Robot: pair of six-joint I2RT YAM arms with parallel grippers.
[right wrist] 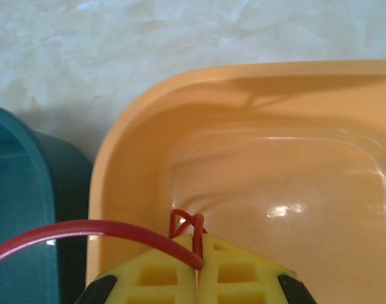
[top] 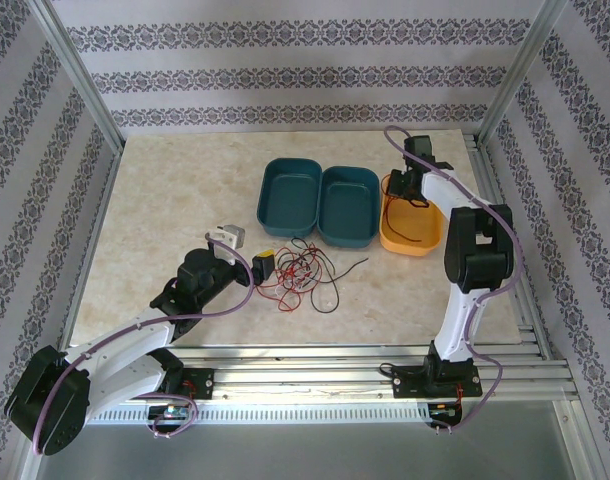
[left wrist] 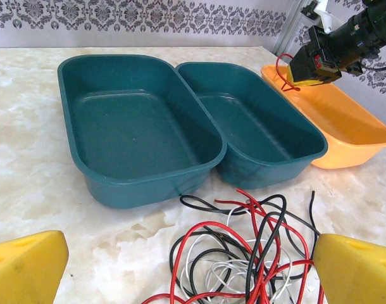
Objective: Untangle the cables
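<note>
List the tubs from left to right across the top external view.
first teal tub → second teal tub → orange tub

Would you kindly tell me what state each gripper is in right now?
Left gripper: open, holding nothing.
Right gripper: shut on a red cable.

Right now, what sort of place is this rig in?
Probably a staged lab work cell, not a home: aluminium frame posts hold wallpaper-patterned panels around a marble-look tabletop, and a left arm and right arm are bolted to a slotted rail at its near edge.
</note>
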